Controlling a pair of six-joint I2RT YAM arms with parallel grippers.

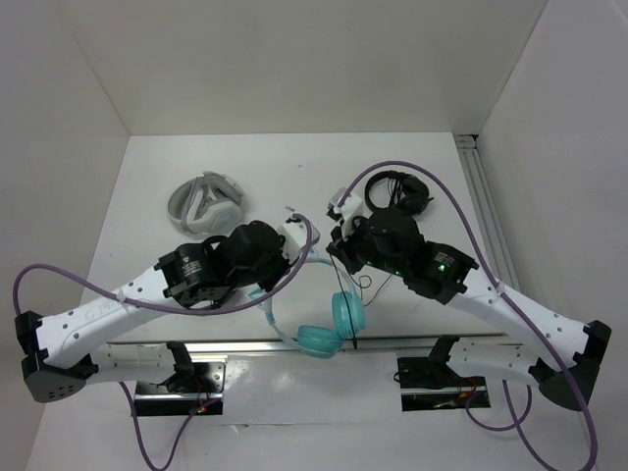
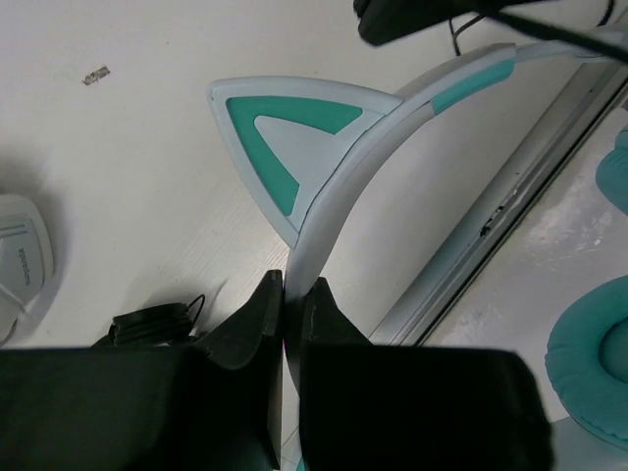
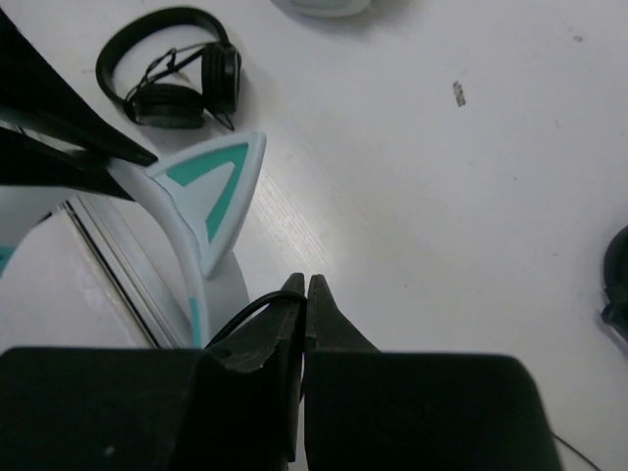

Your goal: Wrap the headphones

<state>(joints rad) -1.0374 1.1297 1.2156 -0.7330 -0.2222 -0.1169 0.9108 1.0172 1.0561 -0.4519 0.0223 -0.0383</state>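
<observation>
The headphones (image 1: 335, 316) sit at the bench's (image 1: 294, 167) 6 o'clock, near the edge. The left fingers (image 2: 253, 329) clamp the headband (image 2: 339, 196); the right fingers (image 3: 334, 329) pinch the black cable (image 3: 240, 319). Risk: the thin cable may slip the pinch, or a taut pull may twist the headband loose.

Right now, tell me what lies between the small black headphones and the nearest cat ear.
Bare table only, between black headphones and cat ear; right wrist view.
</observation>
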